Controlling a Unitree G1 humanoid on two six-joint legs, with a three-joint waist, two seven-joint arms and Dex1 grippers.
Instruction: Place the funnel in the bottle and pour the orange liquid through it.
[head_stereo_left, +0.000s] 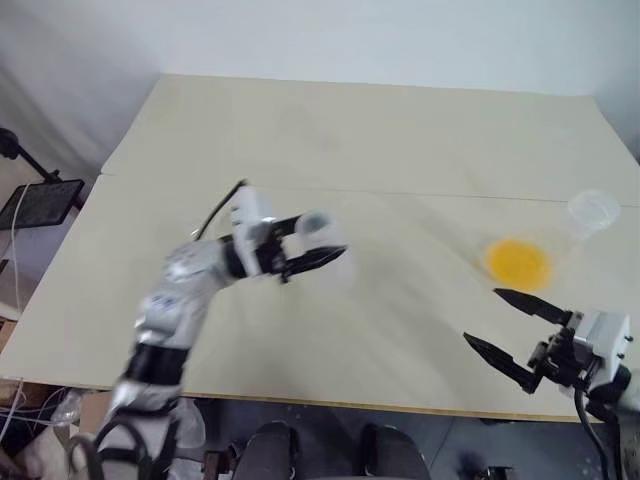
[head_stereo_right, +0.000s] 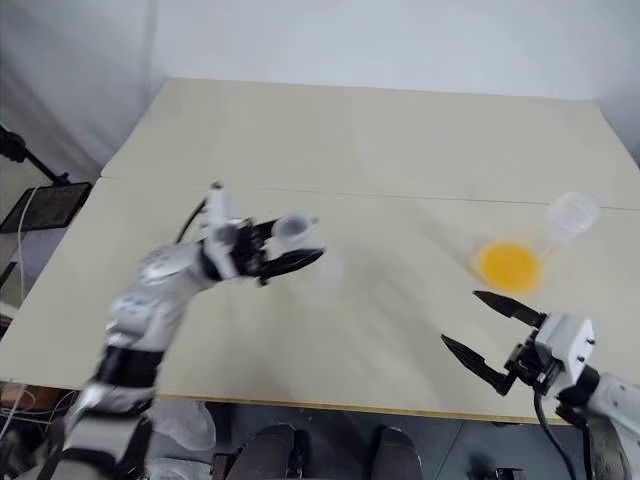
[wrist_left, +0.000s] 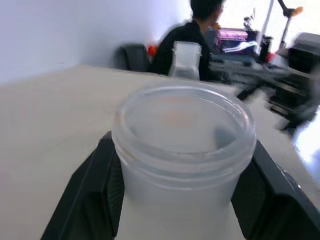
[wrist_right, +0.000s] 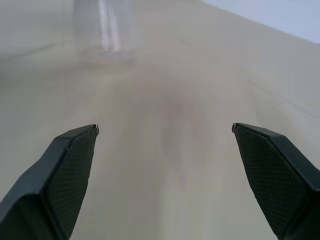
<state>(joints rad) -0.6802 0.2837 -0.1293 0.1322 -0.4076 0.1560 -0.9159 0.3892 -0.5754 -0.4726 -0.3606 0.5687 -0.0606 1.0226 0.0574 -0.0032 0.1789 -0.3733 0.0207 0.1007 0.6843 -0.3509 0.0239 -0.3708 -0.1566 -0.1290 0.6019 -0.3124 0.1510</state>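
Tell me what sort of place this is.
Likely a lab or workshop: a bare tan table against a white wall, a person seated among equipment and screens behind it, and a flask of orange liquid on the table.

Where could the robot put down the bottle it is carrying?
Most of the table is bare: the whole far half, and the near middle between the left gripper, shut on the bottle, and the open right gripper. The busy spots are the right edge, around the flask of orange liquid, and the left side, where there is a clear thing by the left arm.
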